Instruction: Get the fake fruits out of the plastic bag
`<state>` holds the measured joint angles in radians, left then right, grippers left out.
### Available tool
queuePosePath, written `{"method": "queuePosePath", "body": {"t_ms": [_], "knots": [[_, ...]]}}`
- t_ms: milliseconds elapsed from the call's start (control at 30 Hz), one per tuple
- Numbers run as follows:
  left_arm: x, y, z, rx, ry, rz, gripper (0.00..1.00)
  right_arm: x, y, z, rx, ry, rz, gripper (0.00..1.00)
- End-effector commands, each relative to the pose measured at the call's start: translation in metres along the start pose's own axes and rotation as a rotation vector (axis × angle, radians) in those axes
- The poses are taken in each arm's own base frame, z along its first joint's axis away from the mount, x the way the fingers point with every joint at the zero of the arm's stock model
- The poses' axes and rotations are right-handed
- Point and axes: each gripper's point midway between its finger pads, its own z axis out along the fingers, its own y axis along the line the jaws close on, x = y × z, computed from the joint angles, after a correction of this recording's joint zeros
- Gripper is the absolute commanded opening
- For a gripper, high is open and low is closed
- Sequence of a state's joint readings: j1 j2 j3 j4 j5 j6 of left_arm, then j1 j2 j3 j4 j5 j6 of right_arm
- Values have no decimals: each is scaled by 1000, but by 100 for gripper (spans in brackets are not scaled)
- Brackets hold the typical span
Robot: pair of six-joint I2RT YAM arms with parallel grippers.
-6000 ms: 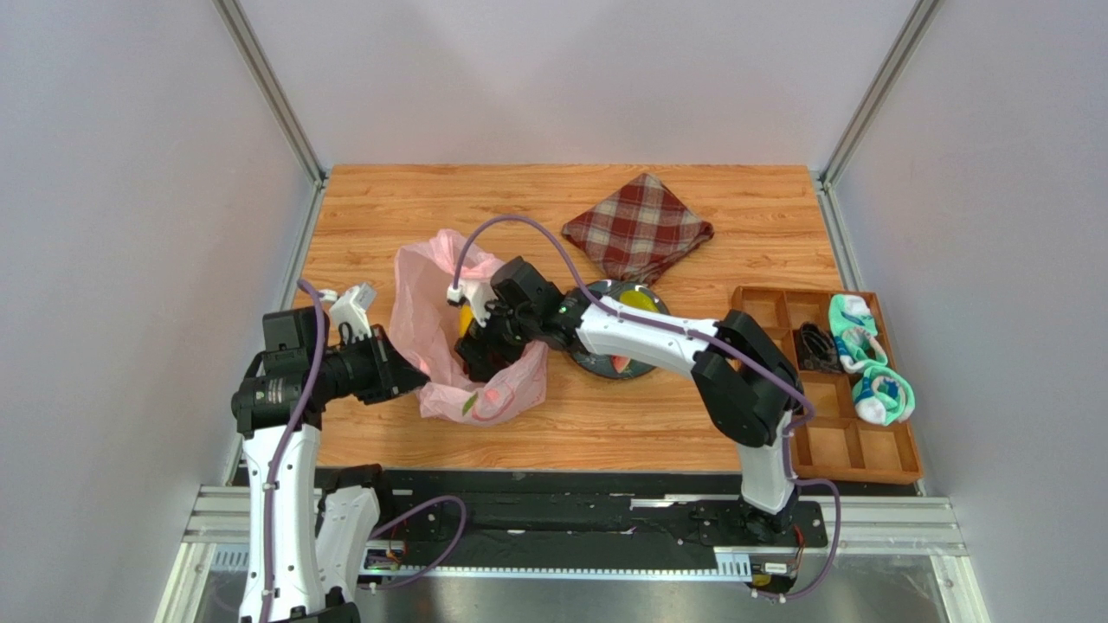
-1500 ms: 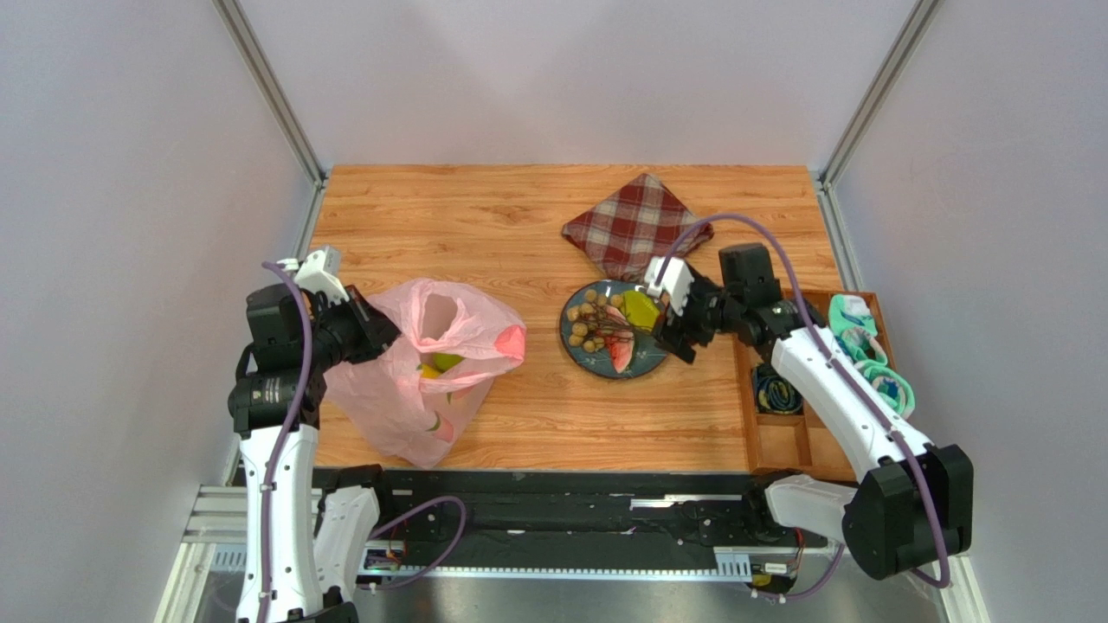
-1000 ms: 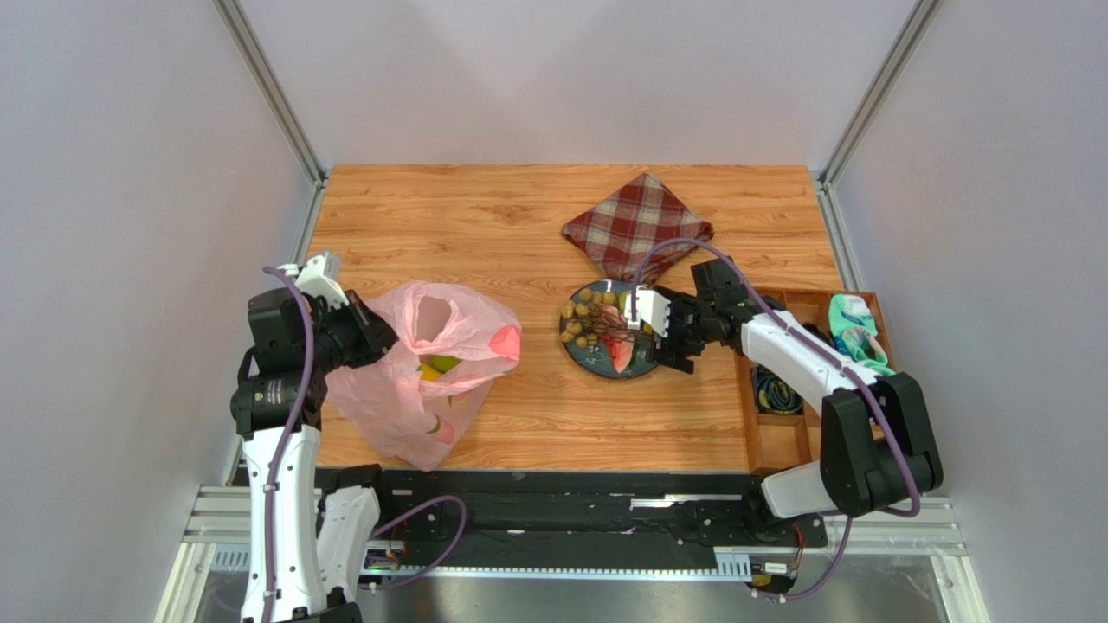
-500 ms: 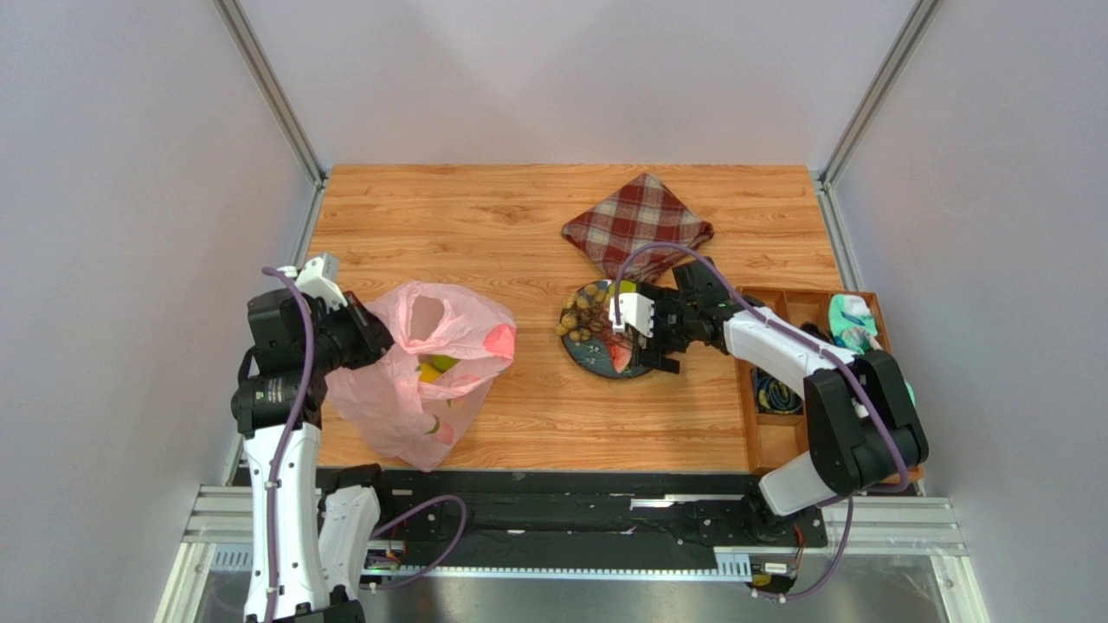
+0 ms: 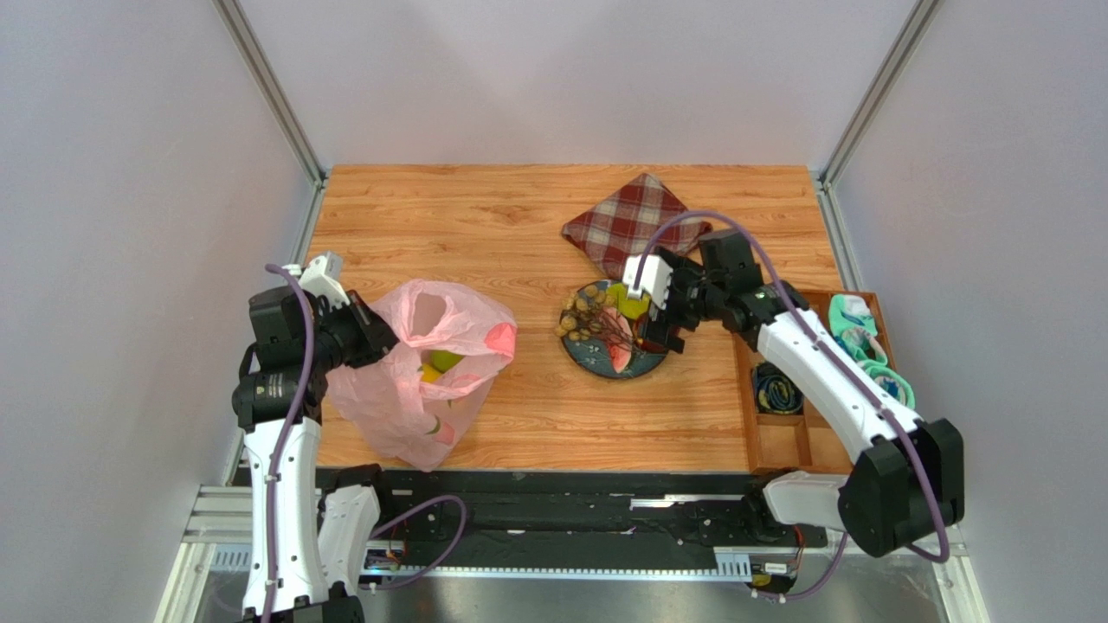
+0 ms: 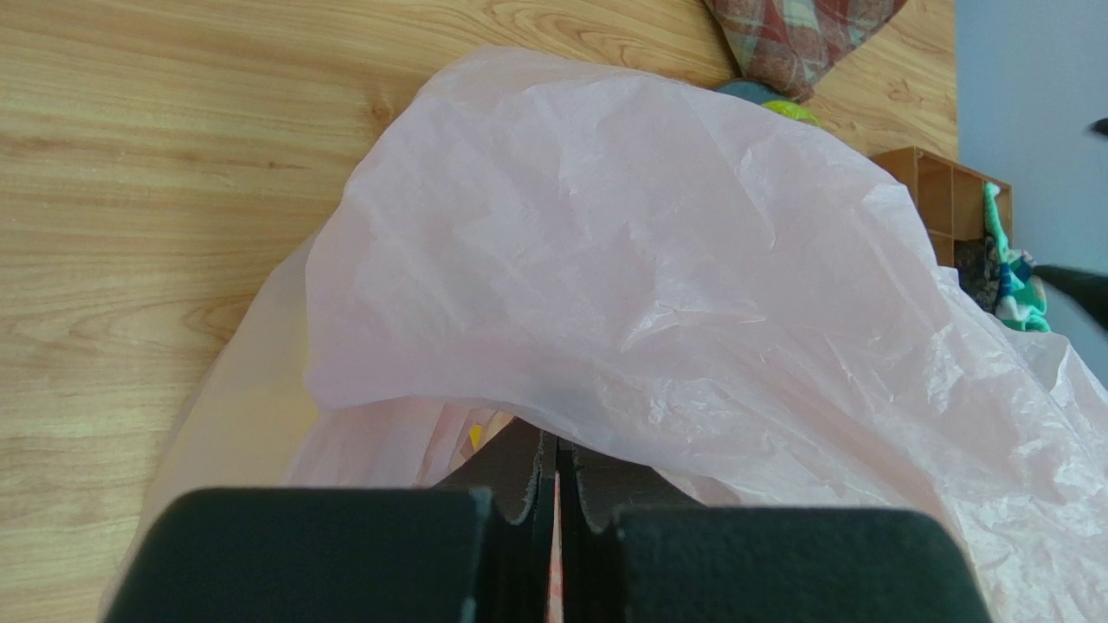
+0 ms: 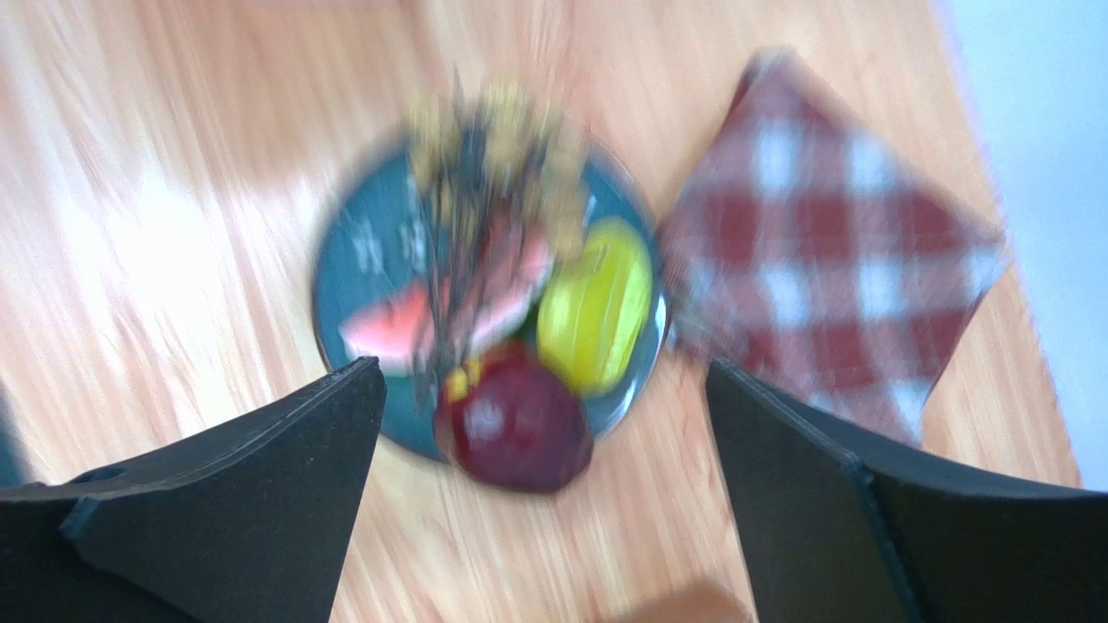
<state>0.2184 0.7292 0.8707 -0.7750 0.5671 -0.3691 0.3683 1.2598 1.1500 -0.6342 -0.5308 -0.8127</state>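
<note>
The dark plate [image 5: 581, 360] sits near the middle of the wooden table [image 5: 520, 221]. Four fake fruits are on it: a brownish grape bunch [image 5: 592, 316] on the side facing the bag, a yellow fruit [image 5: 633, 306] toward the plaid cloth [image 5: 637, 227], a pink-red slice [image 5: 617, 348] in the middle, and a dark red apple [image 7: 514, 422] at the rim closest to the right wrist camera. The right gripper [image 5: 654, 325] hovers high above the plate's tray-side edge, its jaws spread wide with nothing between them. The wrist view there is blurred. Well to the other side of the plate lies the pink plastic bag [image 5: 416, 390], its mouth lifted and open toward the plate, with a yellow-green fruit [image 5: 442, 365] showing inside it. The left gripper [image 6: 557, 478] is at the bag's far side from the plate, its jaws pinched tight on the thin film. Beyond the plate's right side a wooden tray [image 5: 832, 452] holds teal socks [image 5: 865, 357].
</note>
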Motion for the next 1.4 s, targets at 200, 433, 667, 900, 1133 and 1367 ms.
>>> {"method": "queuePosePath", "body": {"t_ms": [200,433,667,900,1133,1367], "knots": [[2,-7,0,46,6,-14,0,-240,59,6,-328,-453,208,100],[1,-13,-7,57,-13,-4,0,-267,128,45,-379,-497,-143,100],[6,-18,-8,83,-7,-1,0,-284,160,96,-232,-478,-338,94],[-33,-43,-7,146,-81,70,0,-280,103,130,-71,-418,-256,0],[-134,-102,-11,278,-109,278,0,-333,-57,117,214,-581,-33,0],[-229,-164,-78,268,-355,589,0,-381,-85,57,308,-763,-12,0]]}}
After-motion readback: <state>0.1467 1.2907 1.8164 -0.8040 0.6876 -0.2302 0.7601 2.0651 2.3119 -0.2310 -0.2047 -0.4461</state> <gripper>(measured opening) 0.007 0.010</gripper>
